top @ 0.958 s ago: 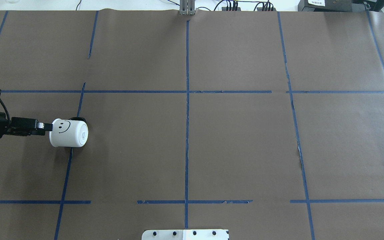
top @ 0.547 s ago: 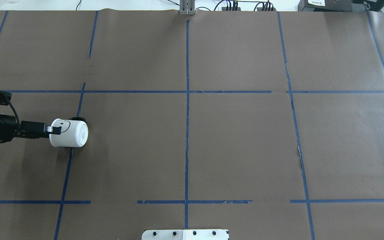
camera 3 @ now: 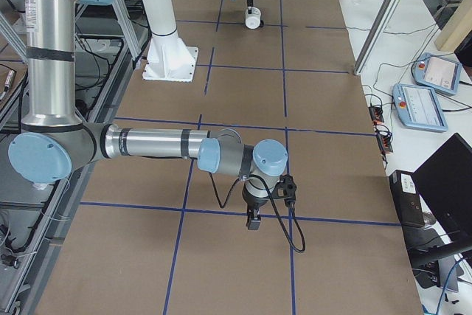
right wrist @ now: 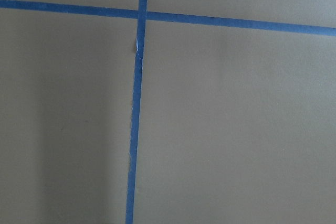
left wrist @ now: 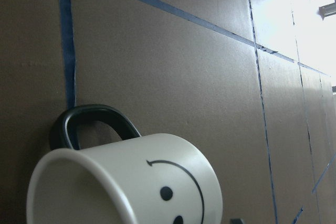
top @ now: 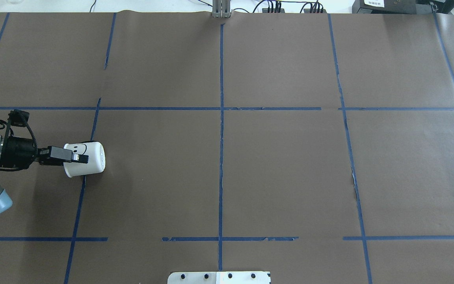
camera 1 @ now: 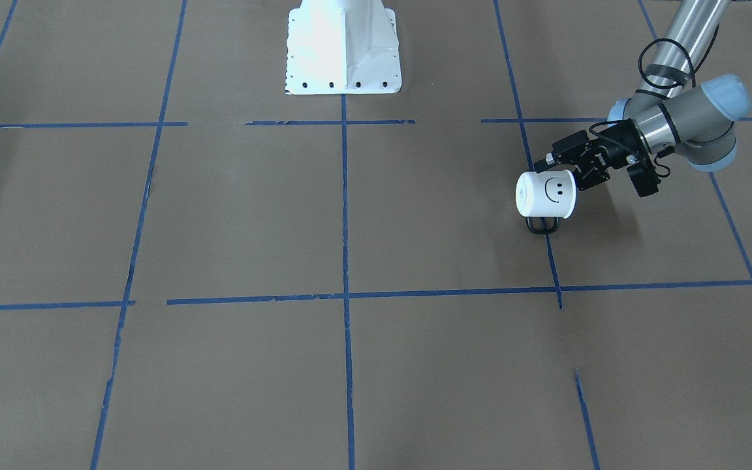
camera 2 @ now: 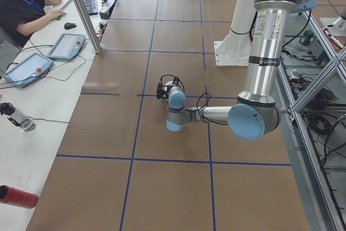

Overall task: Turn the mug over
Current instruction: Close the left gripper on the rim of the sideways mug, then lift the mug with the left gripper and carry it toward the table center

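The mug (top: pixel 90 168) lies on its side on the table (top: pixel 282 165), toward the table's left end and about midway between the robot's edge and the operators' edge. It sits over a blue tape line (top: pixel 78 205). Its open mouth faces the left end and its flat base faces the table's middle. The smiley face (camera 1: pixel 553 189) is on the upper side. The black handle (camera 1: pixel 541 226) sticks out toward the operators' edge, low against the table.

The left end effector (top: pixel 83 159) reaches in slanting down from the left end and is closing on the mug at its rim. One finger lies along the outer wall beside the face, and the other is hidden.

The right end effector (camera 3: pixel 253 220) points straight down over bare table near the right end. I cannot tell whether its fingers are apart or together.
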Robot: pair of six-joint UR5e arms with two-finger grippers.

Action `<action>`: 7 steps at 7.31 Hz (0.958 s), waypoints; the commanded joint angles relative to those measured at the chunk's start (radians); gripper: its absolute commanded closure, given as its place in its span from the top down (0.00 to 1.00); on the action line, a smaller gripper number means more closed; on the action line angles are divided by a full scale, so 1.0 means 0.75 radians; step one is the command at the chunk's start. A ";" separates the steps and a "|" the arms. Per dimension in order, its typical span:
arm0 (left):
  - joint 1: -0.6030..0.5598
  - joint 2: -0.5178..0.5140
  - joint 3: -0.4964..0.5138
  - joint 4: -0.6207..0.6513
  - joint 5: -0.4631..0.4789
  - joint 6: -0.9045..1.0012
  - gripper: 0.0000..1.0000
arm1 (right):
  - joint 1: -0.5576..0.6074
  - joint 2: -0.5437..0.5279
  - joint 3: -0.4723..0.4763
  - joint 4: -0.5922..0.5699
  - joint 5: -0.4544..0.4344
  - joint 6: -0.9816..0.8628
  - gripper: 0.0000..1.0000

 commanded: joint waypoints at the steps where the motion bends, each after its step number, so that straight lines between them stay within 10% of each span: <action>1: -0.001 -0.060 -0.030 0.001 -0.008 -0.137 0.00 | 0.000 0.000 0.000 0.000 0.000 0.000 1.00; 4: -0.001 -0.146 -0.099 0.165 -0.024 -0.254 0.00 | 0.000 0.000 0.000 0.000 0.000 0.000 1.00; 7: 0.007 -0.331 -0.336 1.033 -0.021 -0.246 0.00 | 0.000 0.000 0.000 0.000 0.000 0.000 1.00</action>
